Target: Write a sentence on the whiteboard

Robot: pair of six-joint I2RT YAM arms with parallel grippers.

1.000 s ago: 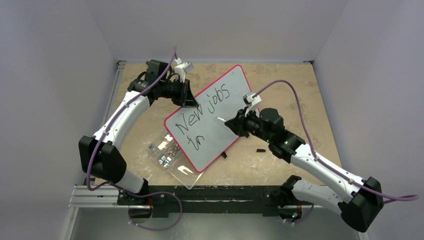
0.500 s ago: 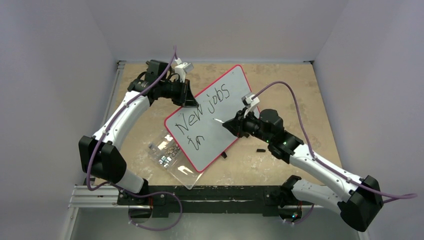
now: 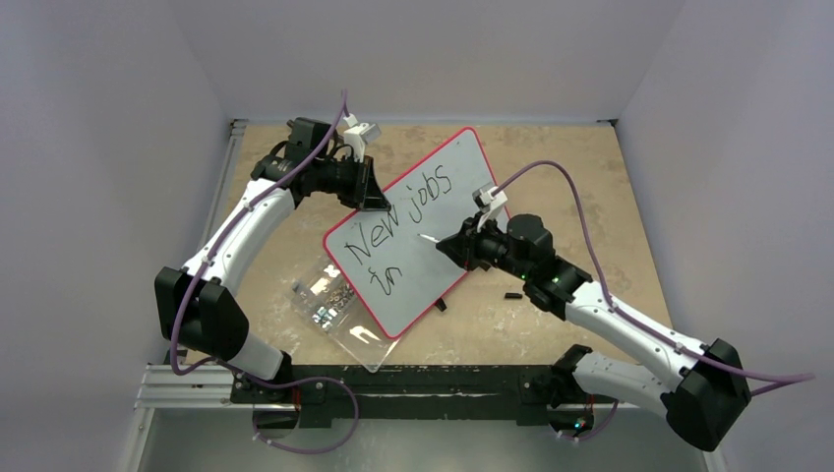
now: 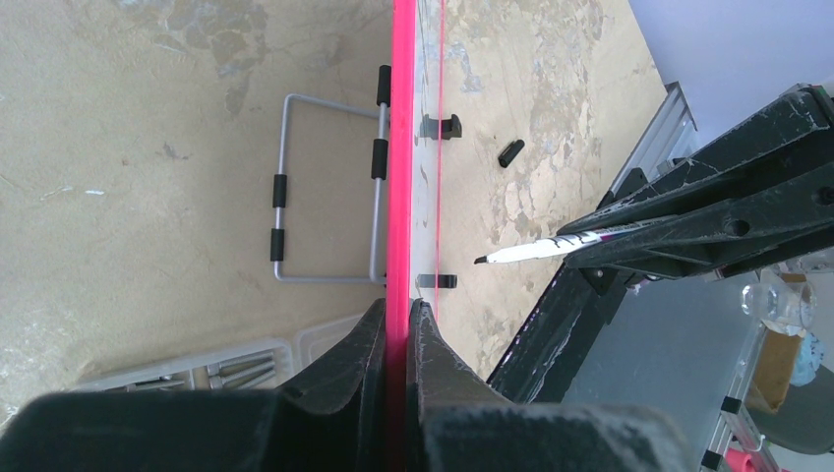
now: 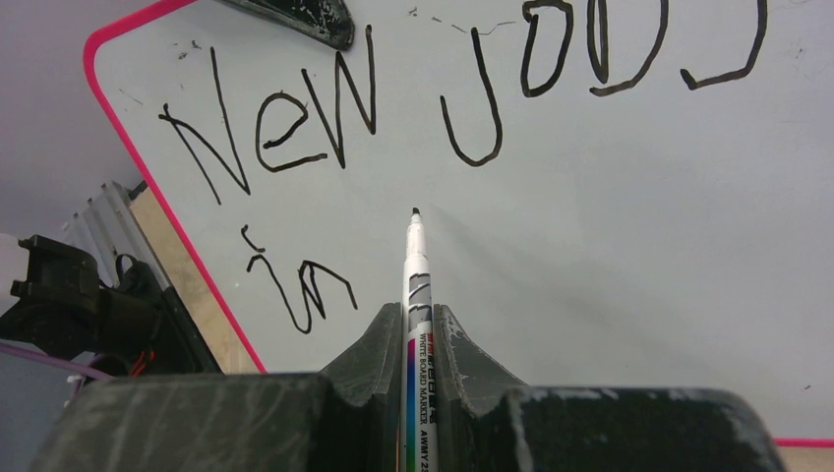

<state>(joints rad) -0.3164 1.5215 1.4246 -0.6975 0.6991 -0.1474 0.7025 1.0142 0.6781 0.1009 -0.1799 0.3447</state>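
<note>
The right gripper (image 5: 420, 320) was closed tight on a whiteboard marker (image 5: 414, 258), pinching the barrel with the black tip aimed at the whiteboard (image 5: 629, 256) just right of the unfinished "in". In the left wrist view the tip seemed to hang just off the surface, though that angle was poor. The left gripper (image 4: 396, 324) was clamped on the board's red rim, steadying it where it stood tilted over the table, near the clear box of screws (image 3: 329, 300). The sentence (image 5: 472, 157) read only "New jobs in". The likely risk was pressure. Too hard a push could slide the marker in the fingers or shift the board in the left clamp and distort the strokes, while too light a touch would leave gaps in the letters.
</note>
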